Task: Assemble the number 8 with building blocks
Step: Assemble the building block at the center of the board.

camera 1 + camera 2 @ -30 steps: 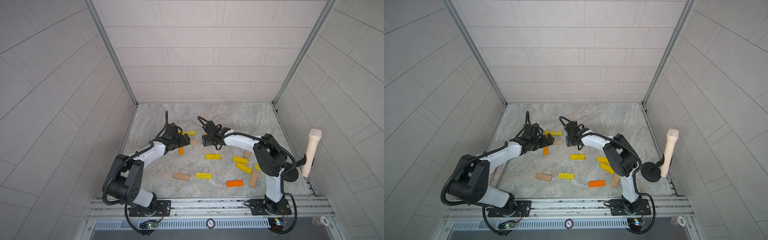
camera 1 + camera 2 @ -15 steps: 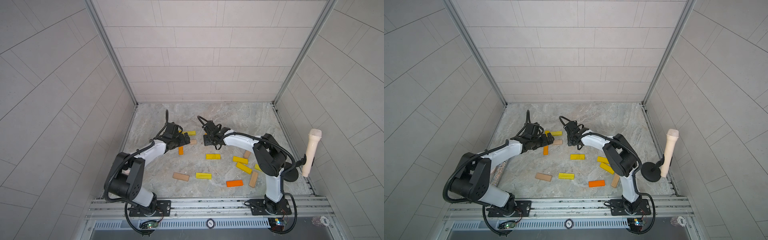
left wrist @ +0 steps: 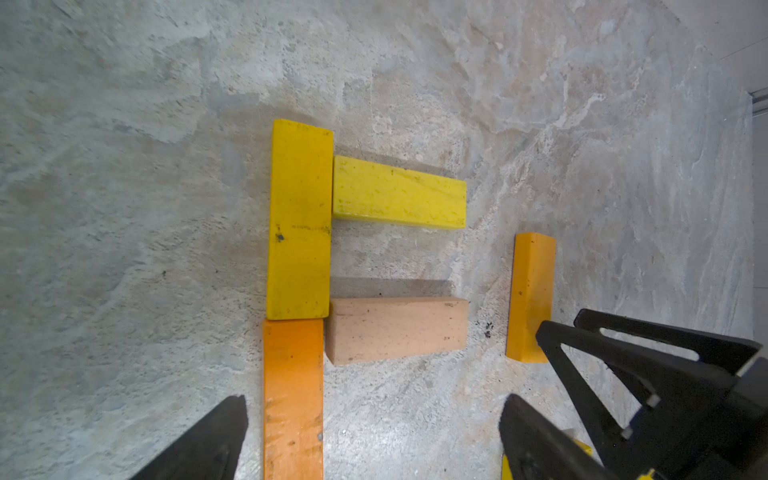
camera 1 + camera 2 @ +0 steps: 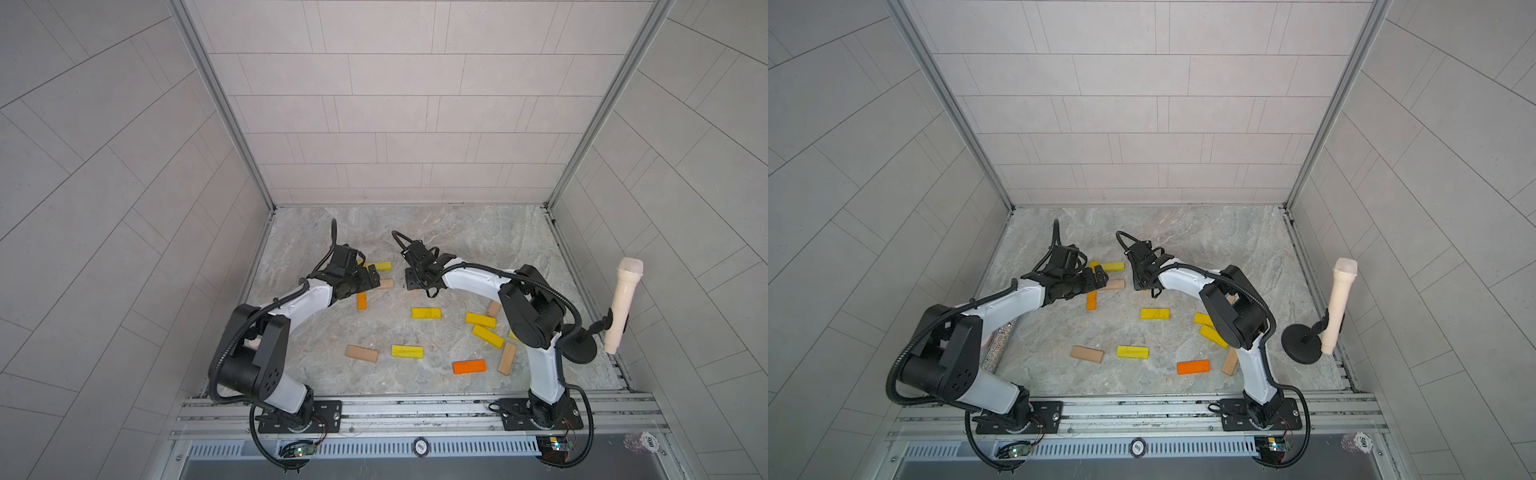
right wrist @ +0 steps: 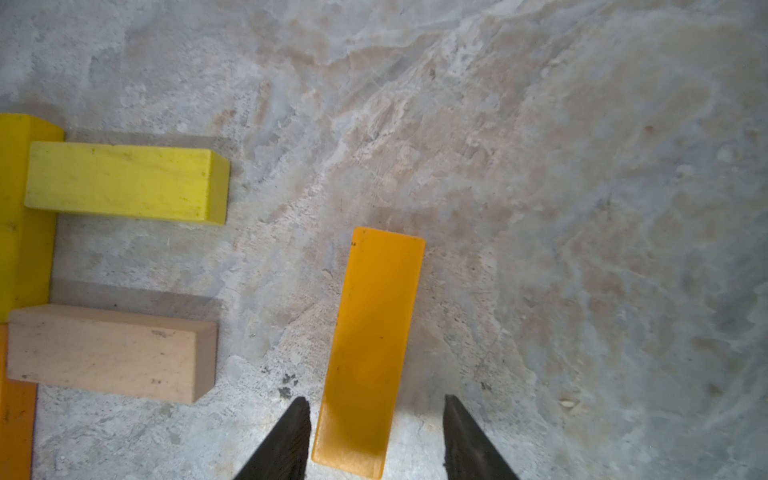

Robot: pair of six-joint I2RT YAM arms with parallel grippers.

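Observation:
Part of the number 8 lies at mid-table: a yellow bar [image 3: 300, 220] with a lighter yellow bar [image 3: 399, 193] and a tan bar [image 3: 397, 330] branching off its side, and an orange bar [image 3: 293, 399] continuing its line. An amber bar [image 5: 372, 349] lies apart, parallel to the yellow one, beyond the branches' free ends. My right gripper [image 5: 376, 399] straddles it, one finger close against it, the other a gap away. My left gripper [image 3: 374, 432] hangs wide open over the orange bar. In both top views the left gripper [image 4: 372, 276] and right gripper [image 4: 411, 284] face each other.
Loose building blocks lie nearer the front: yellow [image 4: 426, 313], yellow [image 4: 407, 351], tan [image 4: 362, 353], orange [image 4: 469, 367], and a cluster by the right arm [image 4: 487, 336]. A cream microphone on a black stand [image 4: 622, 305] stands at the right wall. A glittery cylinder [image 4: 998, 340] lies beside the left arm.
Both arms stand almost where they were. The right gripper's jaws have drawn closer round the amber bar. No block has visibly moved.

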